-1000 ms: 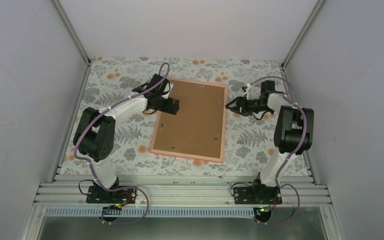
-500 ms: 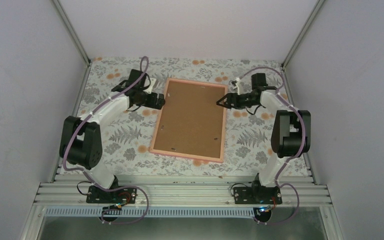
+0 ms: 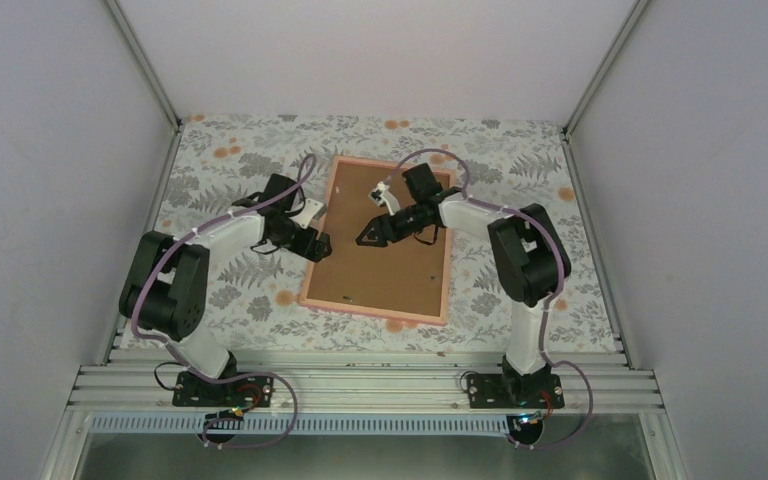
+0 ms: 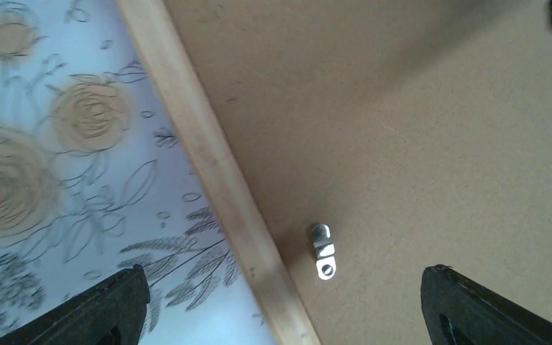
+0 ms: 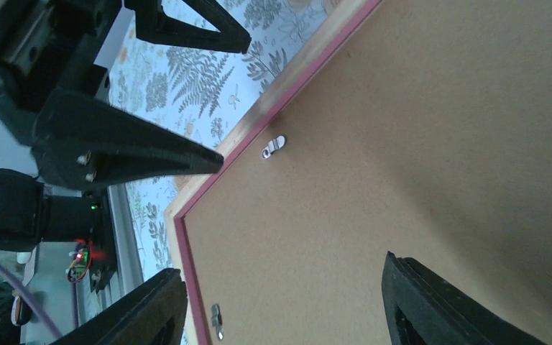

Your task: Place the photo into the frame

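The pink frame (image 3: 448,250) lies face down on the floral table, its brown backing board (image 3: 395,275) up. The photo is hidden. My left gripper (image 3: 318,247) is open and empty, low over the frame's left edge. In the left wrist view (image 4: 284,309) it straddles the edge strip (image 4: 215,180) and a small metal turn clip (image 4: 323,251). My right gripper (image 3: 368,238) is open and empty over the middle of the board. The right wrist view (image 5: 280,309) shows the board, the same clip (image 5: 273,146), a second clip (image 5: 217,320) and the left gripper's fingers (image 5: 129,154).
The floral tablecloth (image 3: 240,160) covers the table around the frame. White walls enclose the left, back and right sides. An aluminium rail (image 3: 360,385) runs along the near edge by the arm bases.
The left gripper slid nearer along the frame's left edge. The right arm swung from beside the frame's right edge to over the middle of the backing board.
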Motion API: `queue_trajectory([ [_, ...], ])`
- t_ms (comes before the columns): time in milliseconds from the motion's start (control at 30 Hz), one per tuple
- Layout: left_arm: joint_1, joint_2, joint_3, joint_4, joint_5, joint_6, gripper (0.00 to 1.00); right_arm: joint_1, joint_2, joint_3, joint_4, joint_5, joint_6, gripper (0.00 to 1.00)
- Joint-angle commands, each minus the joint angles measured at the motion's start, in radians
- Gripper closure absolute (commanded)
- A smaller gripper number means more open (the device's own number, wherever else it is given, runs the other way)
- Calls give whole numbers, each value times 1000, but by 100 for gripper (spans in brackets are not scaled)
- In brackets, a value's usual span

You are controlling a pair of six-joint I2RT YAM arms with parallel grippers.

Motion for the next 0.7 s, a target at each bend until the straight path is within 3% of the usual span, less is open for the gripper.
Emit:
queue_trajectory([
  [0,-36,51,17,51,-21,-18,6,26,67,-14,123,50,76,33],
  [300,-60,153,34,62,-100,-17,12,24,152,-58,100,119,35,35],
  [667,-60,172,22,19,-200,44,37,17,154,-99,86,158,-5,35],
])
